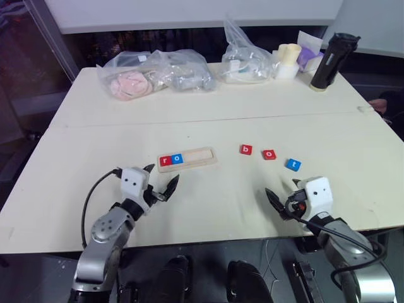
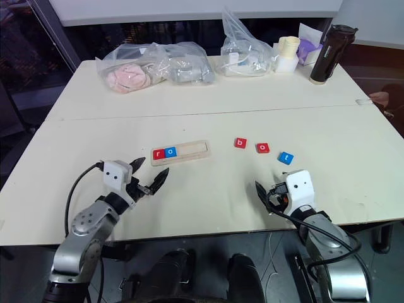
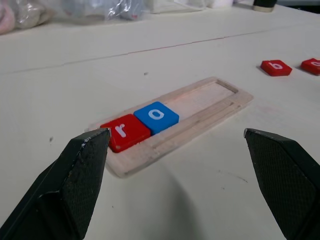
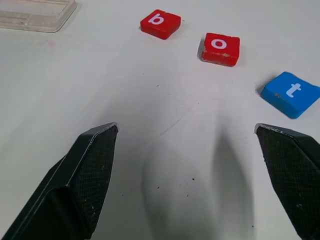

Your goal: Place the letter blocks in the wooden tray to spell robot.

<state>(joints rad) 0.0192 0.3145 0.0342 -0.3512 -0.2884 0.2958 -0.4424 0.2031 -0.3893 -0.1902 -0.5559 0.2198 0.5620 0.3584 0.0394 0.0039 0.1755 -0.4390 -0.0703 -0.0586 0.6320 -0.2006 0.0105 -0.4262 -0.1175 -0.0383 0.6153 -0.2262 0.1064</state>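
The right gripper (image 4: 185, 175), its black fingers spread wide and empty over the pale table (image 1: 208, 202), could nudge the red square "o" tile (image 4: 220, 48) at its twelve while reaching the red "b" tile (image 4: 160, 23) at eleven, the long pale-wood tray (image 1: 187, 158) lying farther off at ten.

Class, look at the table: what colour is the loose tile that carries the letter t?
Blue, with a white letter. The t tile shows best in the right wrist view.

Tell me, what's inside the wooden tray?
Two blocks sit in the tray, side by side at one end: the red r and the blue o. The rest of the groove shows bare wood. Under the blocks is covered.
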